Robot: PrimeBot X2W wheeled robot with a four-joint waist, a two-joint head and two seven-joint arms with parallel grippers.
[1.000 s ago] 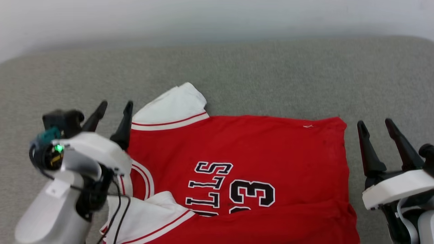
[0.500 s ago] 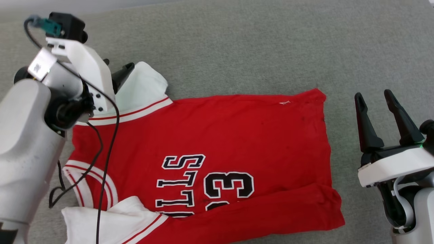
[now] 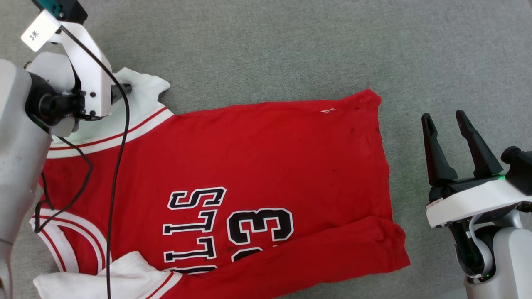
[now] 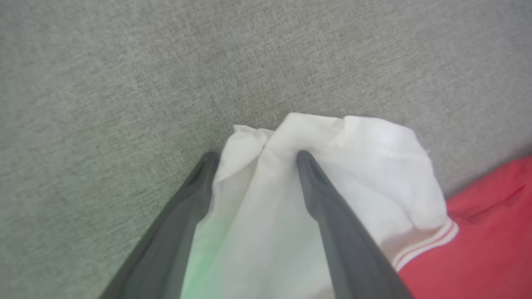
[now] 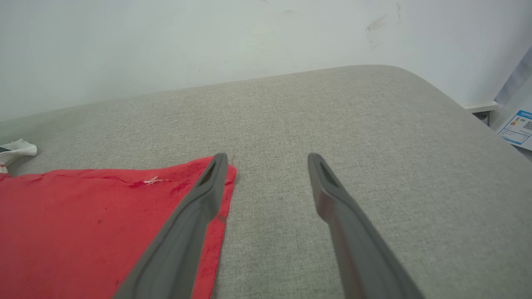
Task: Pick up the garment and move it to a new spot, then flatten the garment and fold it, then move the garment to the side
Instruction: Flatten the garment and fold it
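The garment (image 3: 257, 158) is a red shirt lying spread face up on the grey cushion (image 3: 291, 50), its black lettering sideways, collar to the left and hem to the right. The near long edge is folded over. My left gripper (image 3: 120, 89) stands open at the far white sleeve (image 3: 141, 104). In the left wrist view its fingers (image 4: 256, 155) straddle the bunched sleeve (image 4: 374, 166), with cloth between them. My right gripper (image 3: 443, 115) is open over bare cushion just right of the hem. In the right wrist view that gripper (image 5: 267, 158) has its left finger over the red hem corner (image 5: 83, 216).
The cushion (image 5: 374, 145) ends at a white wall (image 5: 208, 41) behind and rounds off at the right, where a printed label (image 5: 517, 128) shows. A black cable (image 3: 116, 166) from my left arm hangs across the shirt's left part.
The head camera has tilted down, shifting the whole picture. My left arm has reached out from the collar side to the far sleeve's end. The right gripper stays open by the hem.
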